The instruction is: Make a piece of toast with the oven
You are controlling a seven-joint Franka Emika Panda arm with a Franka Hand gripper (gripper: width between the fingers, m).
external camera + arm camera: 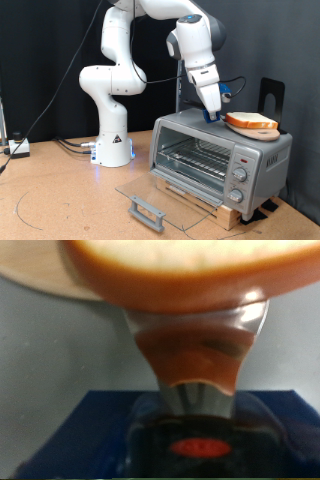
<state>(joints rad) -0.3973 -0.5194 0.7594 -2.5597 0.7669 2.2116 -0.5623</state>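
In the exterior view the white arm stands toward the far left part of the table (60, 200), bending over so that its claw (213, 113) comes down on top of the oven (220, 155), which sits near the table's right edge on a wooden slatted base (215, 208). The oven's glass door (155, 195) is folded all the way down, lying flat toward the front edge of the table with its handle outermost, and the wire rack (195, 157) shows bare inside the open cavity. The piece of toast (250, 122) lies on a round wooden board (255, 130) on the oven's roof, toward its right end above the knobs (239, 176). The claw tips are just beside the left edge of the bread, at roof level; from here I cannot tell whether the fingers are apart or together. In the wrist view the piece of toast (190, 270) fills the upper part of the picture, crust edge facing the camera, with the pale board (35, 265) beneath it. The metal blade of a held spatula reaches to the crust
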